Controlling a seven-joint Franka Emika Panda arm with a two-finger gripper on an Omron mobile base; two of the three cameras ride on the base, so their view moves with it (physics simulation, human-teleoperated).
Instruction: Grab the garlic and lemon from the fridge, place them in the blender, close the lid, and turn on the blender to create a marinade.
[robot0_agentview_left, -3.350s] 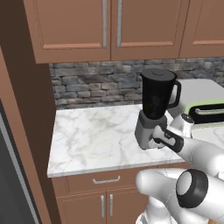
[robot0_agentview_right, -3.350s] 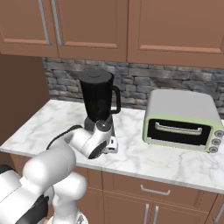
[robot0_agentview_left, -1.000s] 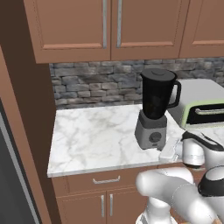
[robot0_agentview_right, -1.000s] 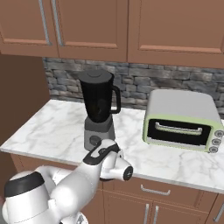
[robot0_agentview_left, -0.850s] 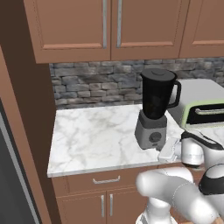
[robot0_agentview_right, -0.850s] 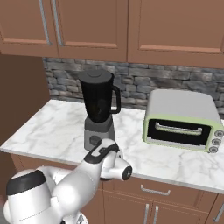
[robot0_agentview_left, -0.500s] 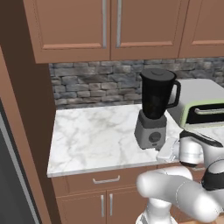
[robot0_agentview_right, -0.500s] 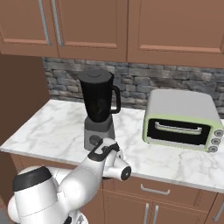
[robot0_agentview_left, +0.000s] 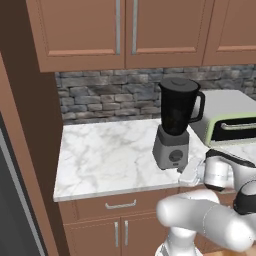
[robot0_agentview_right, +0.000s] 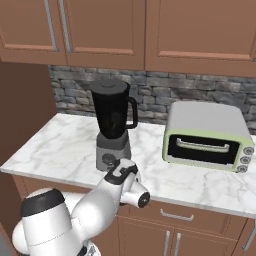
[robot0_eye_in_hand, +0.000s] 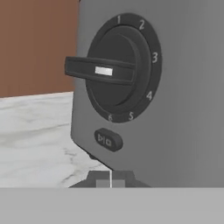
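Since the earliest frames, when the hand hung in front of the blender's base, the arm had dropped and swung to the counter's near edge, bringing the gripper (robot0_eye_in_hand: 110, 180), its jaws shut on nothing, close in front of the blender (robot0_agentview_left: 175, 125). That blender stood on the counter (robot0_agentview_left: 105, 155), left of the toaster oven (robot0_agentview_right: 207, 132). Directly ahead and slightly above the fingertips sat the dial (robot0_eye_in_hand: 114, 72), its handle bar lying roughly level, with a small button (robot0_eye_in_hand: 107, 140) between dial and gripper.

A wide bare stretch of marble counter (robot0_agentview_left: 105, 155) lies open left of the blender (robot0_agentview_left: 175, 125). To its right, the pale green toaster oven (robot0_agentview_right: 207, 132) stands near, leaving a narrow gap. Wooden cabinets (robot0_agentview_right: 150, 30) overhang above, and a stone backsplash (robot0_agentview_left: 110, 97) closes the rear.
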